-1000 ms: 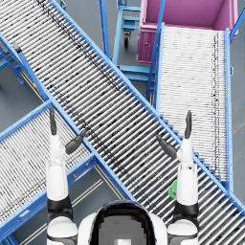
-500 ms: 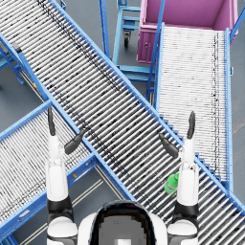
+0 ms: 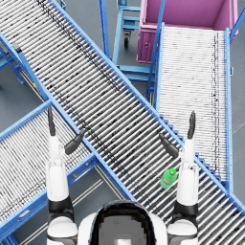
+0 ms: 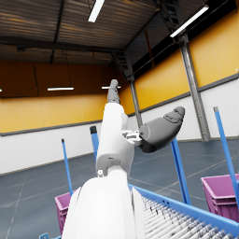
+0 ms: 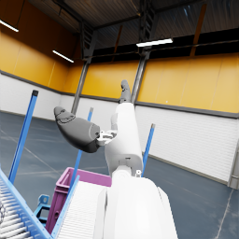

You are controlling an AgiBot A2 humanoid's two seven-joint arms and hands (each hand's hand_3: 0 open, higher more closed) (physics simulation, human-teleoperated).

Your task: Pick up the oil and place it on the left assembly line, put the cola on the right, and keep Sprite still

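No text, brand name, number or sign can be read in any of the views. The one thing that might carry a label is the green bottle, which lies on the conveyor rollers close to the right hand, toward the robot's body and just beside that arm. It appears too small and blurred for any lettering to be made out.
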